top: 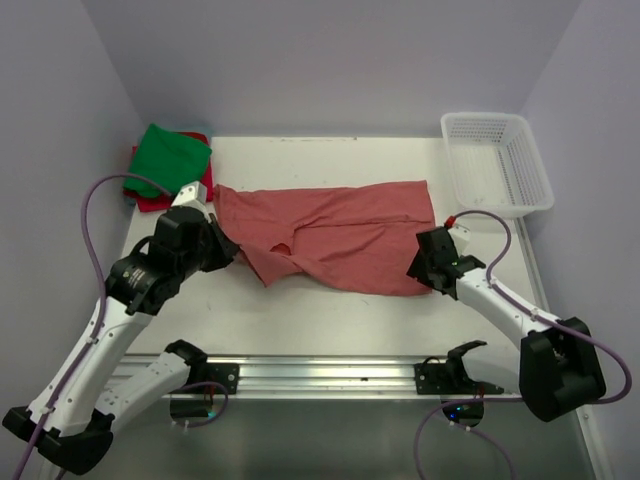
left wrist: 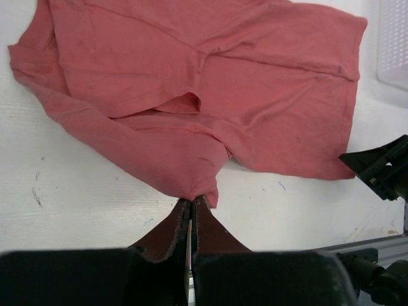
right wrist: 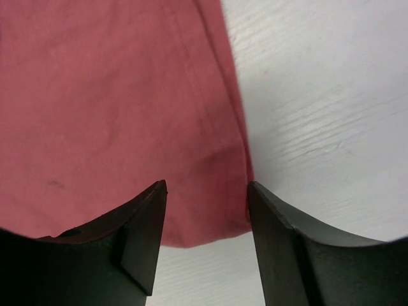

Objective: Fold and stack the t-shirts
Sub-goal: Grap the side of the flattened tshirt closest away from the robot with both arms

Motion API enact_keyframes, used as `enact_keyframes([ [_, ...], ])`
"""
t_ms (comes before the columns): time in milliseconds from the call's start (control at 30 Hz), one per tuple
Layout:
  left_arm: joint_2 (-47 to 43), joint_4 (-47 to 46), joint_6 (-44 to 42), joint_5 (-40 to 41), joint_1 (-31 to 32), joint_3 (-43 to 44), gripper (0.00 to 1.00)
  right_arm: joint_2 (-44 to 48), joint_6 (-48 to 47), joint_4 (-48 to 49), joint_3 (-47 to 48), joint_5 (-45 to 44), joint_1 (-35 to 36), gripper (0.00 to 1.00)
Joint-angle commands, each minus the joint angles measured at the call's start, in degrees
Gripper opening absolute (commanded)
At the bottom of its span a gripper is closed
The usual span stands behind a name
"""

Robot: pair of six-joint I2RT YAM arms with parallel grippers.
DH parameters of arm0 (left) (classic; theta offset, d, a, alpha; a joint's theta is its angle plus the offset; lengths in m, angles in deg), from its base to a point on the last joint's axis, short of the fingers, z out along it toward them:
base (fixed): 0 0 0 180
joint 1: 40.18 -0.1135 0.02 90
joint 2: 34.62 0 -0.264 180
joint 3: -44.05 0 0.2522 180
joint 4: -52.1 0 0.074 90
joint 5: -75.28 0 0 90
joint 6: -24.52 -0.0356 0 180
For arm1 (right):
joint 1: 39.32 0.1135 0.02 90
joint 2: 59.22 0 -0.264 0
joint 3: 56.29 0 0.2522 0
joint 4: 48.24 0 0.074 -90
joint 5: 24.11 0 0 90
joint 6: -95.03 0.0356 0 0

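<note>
The faded brick-red t-shirt point(top: 340, 235) lies spread and rumpled across the middle of the table. My left gripper point(left wrist: 192, 201) is shut on a bunched edge of this shirt point(left wrist: 191, 95) at its left side, high over the table. My right gripper point(right wrist: 207, 186) is at the shirt's near right corner point(right wrist: 210, 217). Its jaws stand apart, one finger over the cloth and the other just past the hem. At the back left the bright green tee point(top: 170, 155) lies folded on the red-pink tee point(top: 131, 163), which shows only at its edges.
A white mesh basket point(top: 497, 160) stands at the back right corner. A metal rail point(top: 320, 372) with the arm bases runs along the near edge. White walls close in the table on three sides.
</note>
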Motion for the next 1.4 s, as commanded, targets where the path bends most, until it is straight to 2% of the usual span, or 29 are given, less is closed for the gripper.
enact_keyframes([
  [0, 0.83, -3.38, -0.67, -1.16, 0.38, -2.0, 0.0, 3.97, 2.96, 3.63, -4.06, 9.79, 0.03, 0.57],
  [167, 0.92, -4.43, -0.58, -1.68, 0.38, -3.15, 0.0, 11.88, 4.2, -2.15, -6.18, 8.58, -0.06, 0.55],
  [367, 1.71, -4.79, -0.93, -1.86, 0.38, -3.41, 0.0, 15.14, 3.85, -7.0, -4.16, 5.24, -0.06, 0.54],
  [600, 0.92, -4.0, -0.93, -1.16, 0.29, -3.77, 0.0, 10.5, 4.2, -11.39, -0.21, 1.02, 0.03, 0.59],
  [733, 0.57, -4.0, -0.75, -0.81, 0.38, -4.2, 0.0, 10.13, 5.25, -12.8, -0.37, 1.45, -0.06, 0.59],
  [933, 0.83, -4.0, -0.58, -0.9, 0.38, -4.47, 0.0, 11.97, 9.02, -12.8, -3.36, 4.17, -0.06, 0.55],
  [1167, 1.53, -4.7, -0.58, -1.6, 0.38, -4.91, 0.0, 13.12, 11.14, -14.91, -4.95, 2.51, 0.03, 0.52],
  [1367, 1.1, -4.7, -0.49, -1.51, 0.38, -5.0, 0.0, 10.75, 11.67, -11.93, -5.12, -0.3, -0.06, 0.51],
])
